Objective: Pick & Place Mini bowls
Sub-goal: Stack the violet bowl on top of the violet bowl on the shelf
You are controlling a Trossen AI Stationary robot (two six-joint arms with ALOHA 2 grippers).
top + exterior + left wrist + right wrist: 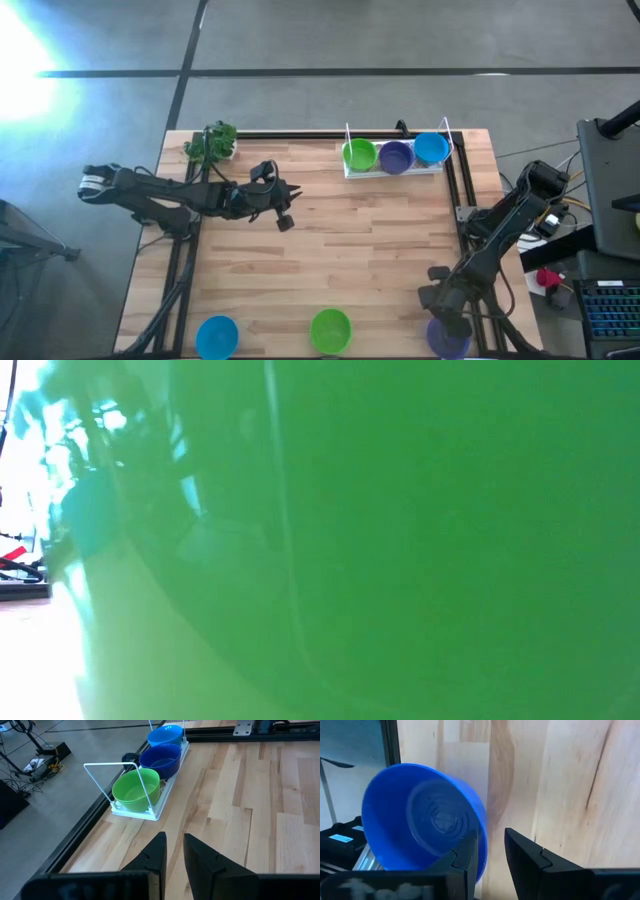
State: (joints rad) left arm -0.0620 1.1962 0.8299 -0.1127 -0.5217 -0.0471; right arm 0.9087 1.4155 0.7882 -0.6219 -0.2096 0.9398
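Three mini bowls stand along the table's near edge: a blue one (216,336), a green one (330,330) and a purple-blue one (448,340). The green one (400,540) fills the low view. Three more, green (136,789), dark blue (160,760) and light blue (165,735), sit in a white wire rack (395,170) at the far edge. My right gripper (491,847) is open over the purple-blue bowl (420,815), pointing steeply down, its fingers on either side of the rim. My left gripper (175,850) hovers open at the table's left middle (284,220), holding nothing. My right gripper stands astride the purple-blue bowl's rim (482,837) on the side toward the table's middle, one finger (467,855) inside the bowl and one (530,857) outside. It comes from above, slanting. Table shows between rim and outer finger. I cannot tell whether the inner finger touches.
A leafy green toy plant (212,142) stands at the far left corner. Black rails run along the table's left and right edges (465,200). Bare wood lies between the rack and the near row of bowls.
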